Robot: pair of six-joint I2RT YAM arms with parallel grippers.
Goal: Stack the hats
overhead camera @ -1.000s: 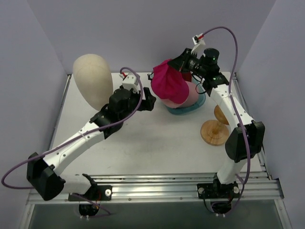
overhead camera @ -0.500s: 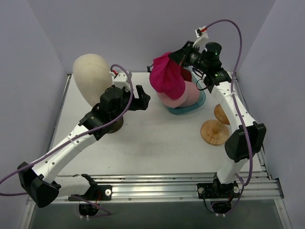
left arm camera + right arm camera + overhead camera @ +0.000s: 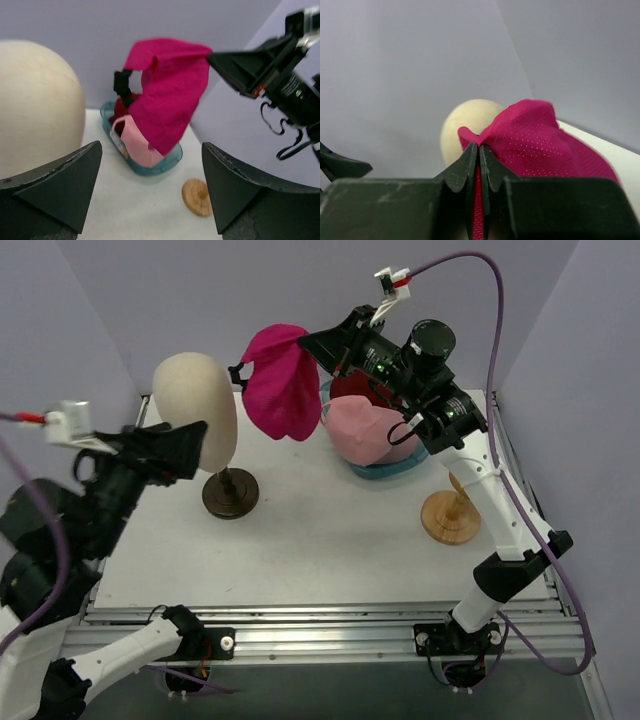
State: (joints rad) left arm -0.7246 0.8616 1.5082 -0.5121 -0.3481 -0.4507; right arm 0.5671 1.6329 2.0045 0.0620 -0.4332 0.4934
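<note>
The right gripper (image 3: 312,340) is pinched shut on the soft magenta peaked cap (image 3: 280,385). The cap hangs in the air over the back of the white table (image 3: 330,540), between the cream egg-shaped head form (image 3: 195,410) and the clear teal plastic tray (image 3: 385,472). The pale pink peaked cap (image 3: 365,430) and the dark red hat (image 3: 352,387) sit in the tray, close to the back wall. A round wooden stand (image 3: 450,518) sits near the right edge. Open table lies in front of the tray.

The left gripper (image 3: 150,185) is spread wide and holds nothing. Its camera shows the hanging cap's black strap (image 3: 121,82). The right wrist view shows only magenta cloth in the pinch, with the head form behind it.
</note>
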